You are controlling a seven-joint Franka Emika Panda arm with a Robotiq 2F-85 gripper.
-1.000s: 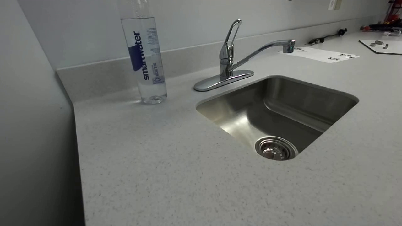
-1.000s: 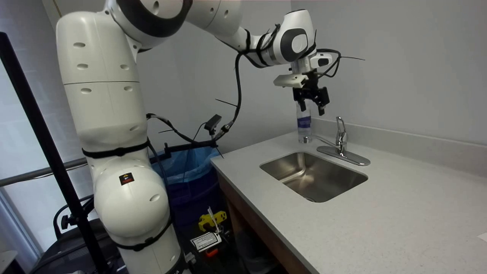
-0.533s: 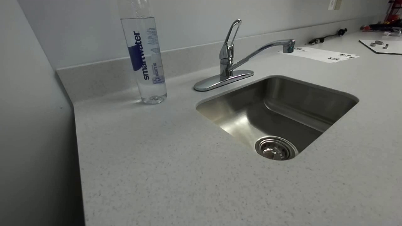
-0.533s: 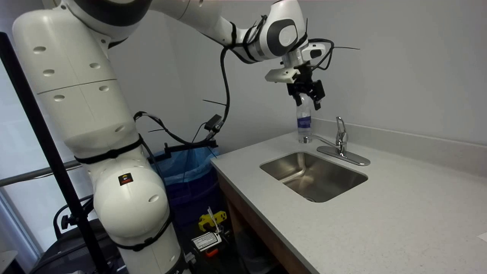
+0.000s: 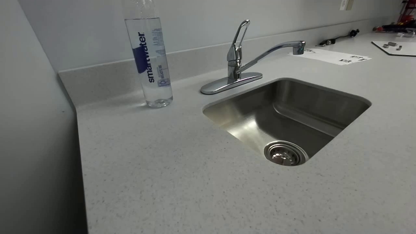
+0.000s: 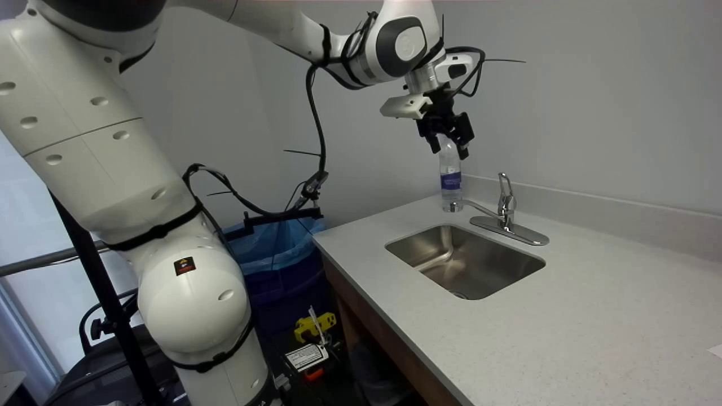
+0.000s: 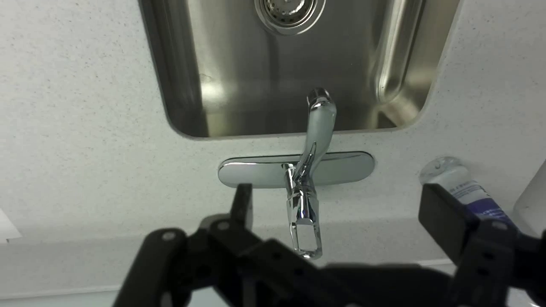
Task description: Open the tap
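The light is soft and greyish in both exterior views. In an exterior view, a bright glare lies on the sink [image 5: 248, 126], and the lower left part is dark. In the wrist view, the tap [image 7: 303, 174] is sharp and shining, but the dark claw [image 7: 337, 204] is blurred.

In an exterior view, a plain grey wall [image 6: 581, 90] is noted at two o'clock, a low upstand [image 6: 598, 214] at three, a speckled pale desk [image 6: 564, 321] at four, brown underframe [image 6: 369, 316] at six, and a bright pale panel [image 6: 22, 214] at nine.
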